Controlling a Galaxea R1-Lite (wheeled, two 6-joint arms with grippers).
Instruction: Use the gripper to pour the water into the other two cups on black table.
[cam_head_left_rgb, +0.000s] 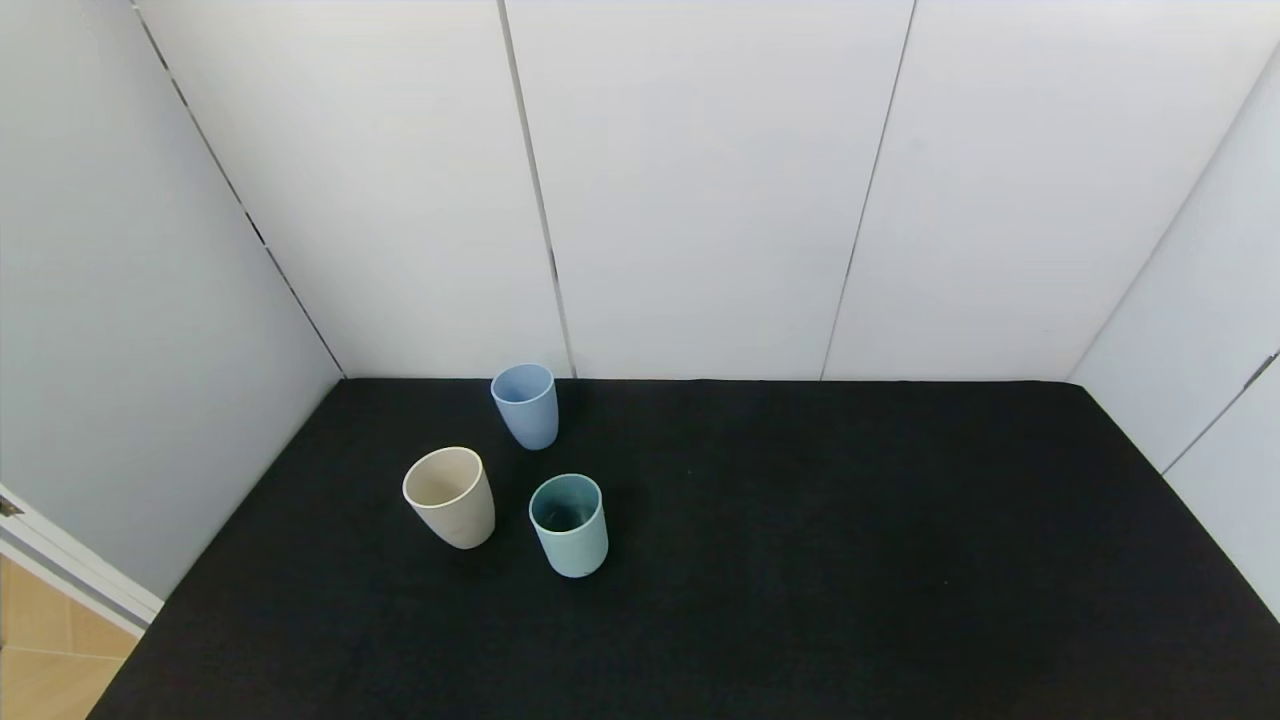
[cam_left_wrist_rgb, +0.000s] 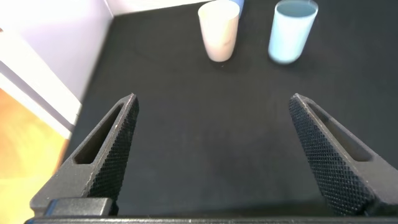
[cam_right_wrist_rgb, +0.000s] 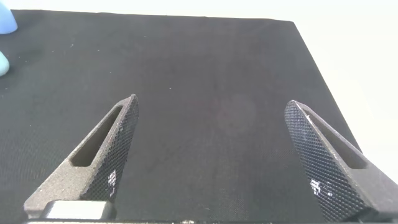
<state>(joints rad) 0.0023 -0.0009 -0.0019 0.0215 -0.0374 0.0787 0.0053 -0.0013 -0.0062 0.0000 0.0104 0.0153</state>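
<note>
Your black counter (cam_head_left_rgb: 850, 560) filled the lower half of the head view, boxed in by pale wall panels (cam_head_left_rgb: 700, 190) at the back and on both sides, with a strip of wooden floor (cam_head_left_rgb: 45, 650) showing past its near left corner. Neither arm reached into the head view; you could see each only through its own wrist camera.

Your left hand (cam_left_wrist_rgb: 212, 106) hung above the near left part of the counter, released, its two dark textured fingers (cam_left_wrist_rgb: 115, 143) spread wide with nothing between them. It faced the cups from well back, and the bare black surface lay between it and them.

Your right hand (cam_right_wrist_rgb: 211, 109) was likewise released, fingers (cam_right_wrist_rgb: 109, 149) splayed and empty, poised over the right side of the counter, well apart from the cups, which showed only as slivers at the far edge of its view.

All three cups stood upright in a loose cluster on the left of the counter, none touching another. The beige cup (cam_head_left_rgb: 450, 497) stood furthest left. The teal cup (cam_head_left_rgb: 569, 524), darker inside, stood just beside it to the right and a little nearer to you. The periwinkle cup (cam_head_left_rgb: 525, 405) stood behind both, near the back wall. You could not tell from these views whether any cup held water.
</note>
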